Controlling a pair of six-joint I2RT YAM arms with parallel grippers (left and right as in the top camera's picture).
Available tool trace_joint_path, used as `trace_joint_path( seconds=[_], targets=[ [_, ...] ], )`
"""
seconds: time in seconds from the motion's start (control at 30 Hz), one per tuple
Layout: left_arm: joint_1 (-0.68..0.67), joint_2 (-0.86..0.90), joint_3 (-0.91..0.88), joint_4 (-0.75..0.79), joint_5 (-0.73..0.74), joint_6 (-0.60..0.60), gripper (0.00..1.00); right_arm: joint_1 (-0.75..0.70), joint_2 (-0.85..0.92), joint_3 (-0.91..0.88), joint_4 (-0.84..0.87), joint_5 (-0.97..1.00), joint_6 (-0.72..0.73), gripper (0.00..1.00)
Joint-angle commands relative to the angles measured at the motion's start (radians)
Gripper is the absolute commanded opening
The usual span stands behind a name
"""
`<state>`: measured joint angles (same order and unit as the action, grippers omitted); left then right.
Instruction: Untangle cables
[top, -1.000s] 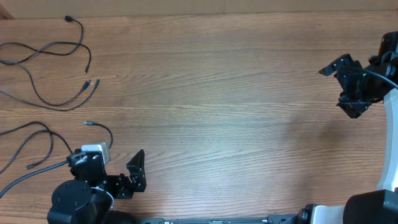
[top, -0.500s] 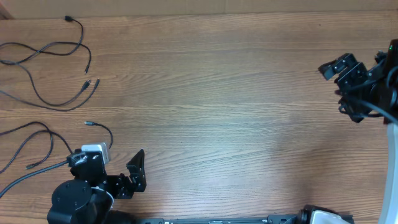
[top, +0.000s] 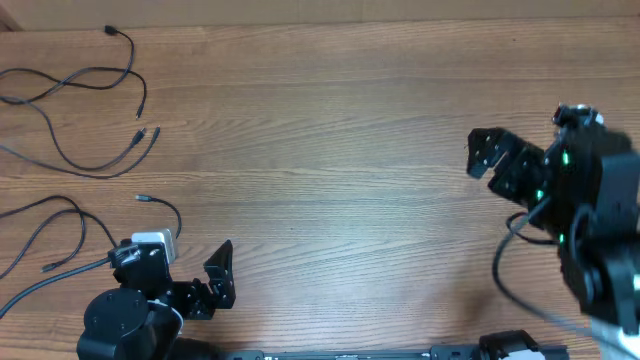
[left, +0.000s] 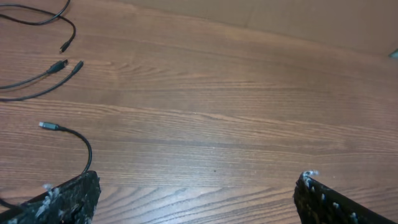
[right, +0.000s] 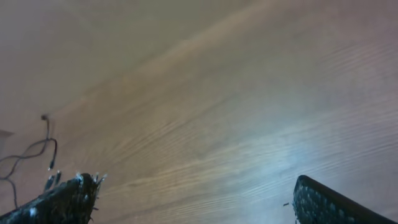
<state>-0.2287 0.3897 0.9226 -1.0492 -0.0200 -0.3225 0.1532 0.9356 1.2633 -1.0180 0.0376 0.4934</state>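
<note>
Thin black cables (top: 75, 110) lie as loose separate strands at the table's far left; another strand (top: 60, 215) with a small plug end (top: 143, 199) lies lower left. The left wrist view shows the plug ends (left: 62, 67) and one curved strand (left: 78, 140). The right wrist view shows the cables (right: 37, 152) far off at its left edge. My left gripper (top: 215, 275) is open and empty at the front left, just right of the lower strand. My right gripper (top: 495, 160) is open and empty at the right, far from the cables.
The wooden table (top: 330, 150) fills the view. A pale wall edge (top: 320, 10) runs along the back. The left arm's white and black base (top: 135, 300) sits at the front left; the right arm's body (top: 600, 240) takes up the right side.
The right arm has swung left and toward the front, its gripper moving in from the right edge over the table. The left arm and the cables have not moved.
</note>
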Motion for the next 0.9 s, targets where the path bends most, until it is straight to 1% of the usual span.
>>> trace_joint_path(
  seconds=[0.0,0.23,0.43,0.57,0.87],
  targets=[
    [0.006,-0.006,-0.005,0.002,-0.014,-0.014,0.99,-0.002,-0.129,-0.144,0.072,0.047,-0.097,1.00],
    [0.006,-0.006,-0.005,0.002,-0.013,-0.014,1.00,-0.058,-0.354,-0.380,0.183,0.034,-0.128,1.00],
    [0.006,-0.006,-0.005,0.002,-0.014,-0.014,1.00,-0.124,-0.490,-0.496,0.221,-0.061,-0.304,1.00],
    [0.006,-0.006,-0.005,0.001,-0.014,-0.014,1.00,-0.184,-0.549,-0.552,0.241,-0.093,-0.309,1.00],
    [0.006,-0.006,-0.005,0.002,-0.014,-0.014,1.00,-0.186,-0.671,-0.714,0.407,-0.114,-0.313,1.00]
  ],
)
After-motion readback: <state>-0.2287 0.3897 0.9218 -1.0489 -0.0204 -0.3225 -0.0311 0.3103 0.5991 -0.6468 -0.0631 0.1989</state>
